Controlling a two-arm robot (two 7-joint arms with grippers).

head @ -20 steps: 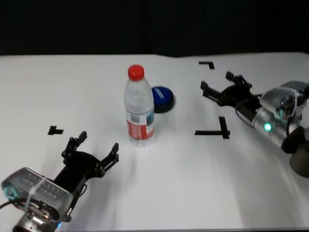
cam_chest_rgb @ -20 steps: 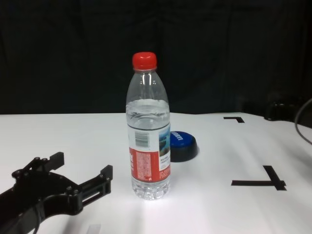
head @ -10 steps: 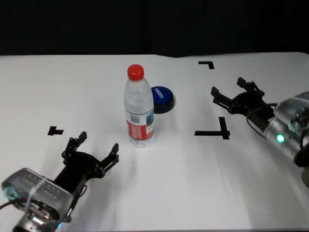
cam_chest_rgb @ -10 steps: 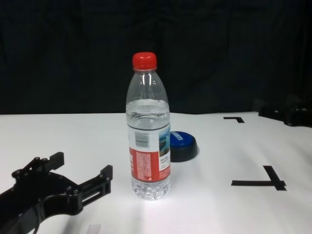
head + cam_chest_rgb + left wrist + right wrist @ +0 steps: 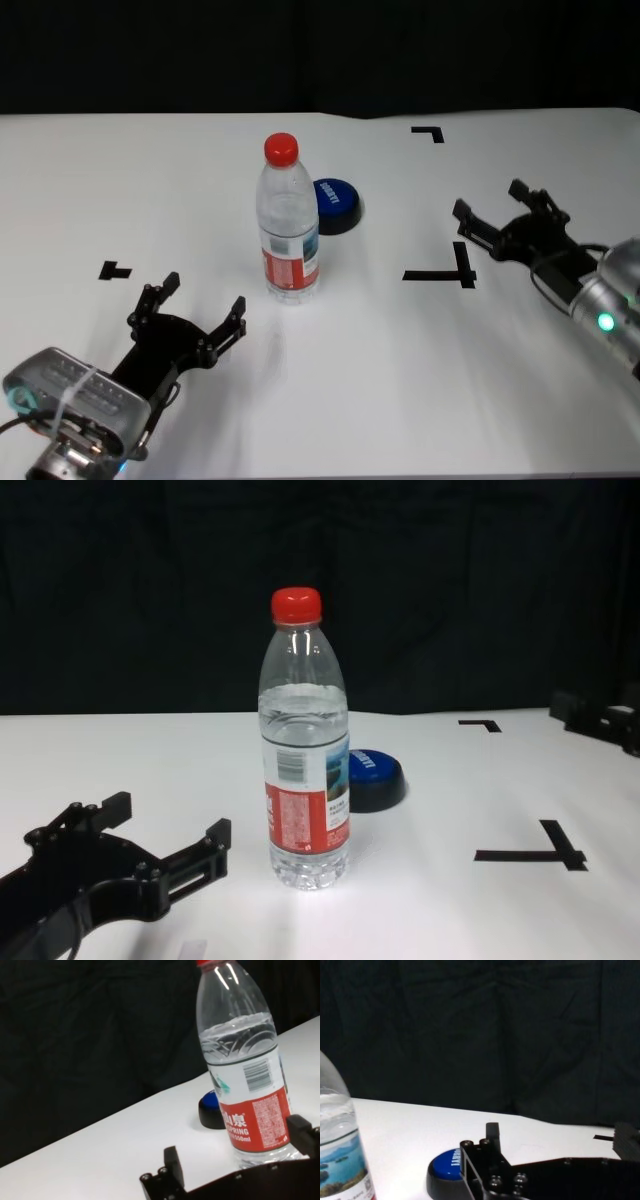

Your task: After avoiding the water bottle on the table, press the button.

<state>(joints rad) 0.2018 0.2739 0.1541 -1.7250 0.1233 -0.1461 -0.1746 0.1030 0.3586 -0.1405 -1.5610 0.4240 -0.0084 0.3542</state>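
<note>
The water bottle [image 5: 288, 225], clear with a red cap, stands upright near the middle of the white table [image 5: 380, 350]. The blue button [image 5: 335, 203] lies just behind it to the right, partly hidden by the bottle in the chest view [image 5: 376, 778]. My right gripper [image 5: 490, 200] hovers open over the table's right side, well to the right of the button, and its fingers point past it, toward the back left. The right wrist view shows the button [image 5: 451, 1171] ahead, beyond one black finger [image 5: 492, 1137]. My left gripper [image 5: 202, 298] rests open at the near left, short of the bottle [image 5: 245, 1065].
Black tape marks lie on the table: a T shape [image 5: 448, 270] below the right gripper, a corner [image 5: 428, 132] at the back right, and a small mark [image 5: 114, 270] on the left. A dark curtain backs the table's far edge.
My right gripper has drawn back to the right and toward the near edge, away from the button. The left arm, bottle and button have not moved.
</note>
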